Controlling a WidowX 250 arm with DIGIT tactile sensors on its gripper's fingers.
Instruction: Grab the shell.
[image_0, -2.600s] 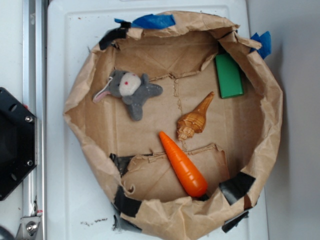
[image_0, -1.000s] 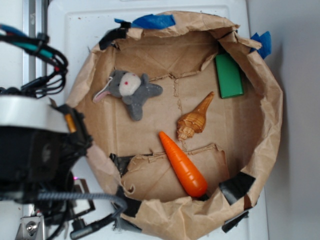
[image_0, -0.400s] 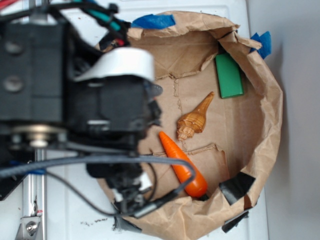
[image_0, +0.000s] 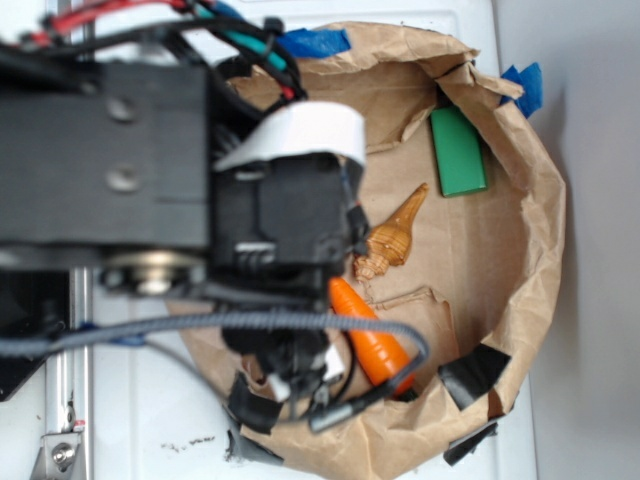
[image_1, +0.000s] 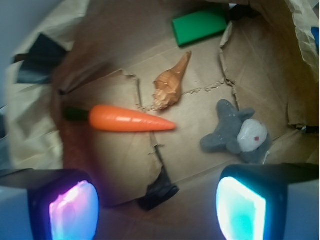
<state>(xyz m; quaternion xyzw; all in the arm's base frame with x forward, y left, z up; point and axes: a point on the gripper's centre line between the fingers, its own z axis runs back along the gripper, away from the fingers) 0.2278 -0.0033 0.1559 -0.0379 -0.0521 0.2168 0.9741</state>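
Observation:
The shell (image_0: 395, 235) is a tan ribbed spiral with a long pointed tip, lying on the brown paper floor just above the carrot (image_0: 375, 345). In the wrist view the shell (image_1: 170, 85) lies ahead of my gripper (image_1: 157, 205), beyond the orange carrot (image_1: 130, 119). The glowing pads (image_1: 240, 207) stand wide apart with only paper between them, so the gripper is open and well short of the shell. My arm (image_0: 270, 220) hangs over the left half of the bag, its edge right next to the shell's bulbous end.
A crumpled paper bag wall (image_0: 535, 230) rings everything. A green block (image_0: 458, 150) leans at the far side. A grey plush bunny (image_1: 240, 137) lies to the shell's right in the wrist view. Black tape (image_1: 159, 189) sits on the floor below the gripper.
My arm has swung in from the left and moved right over the bag, now covering the bunny and part of the carrot. The shell, carrot and block have not moved.

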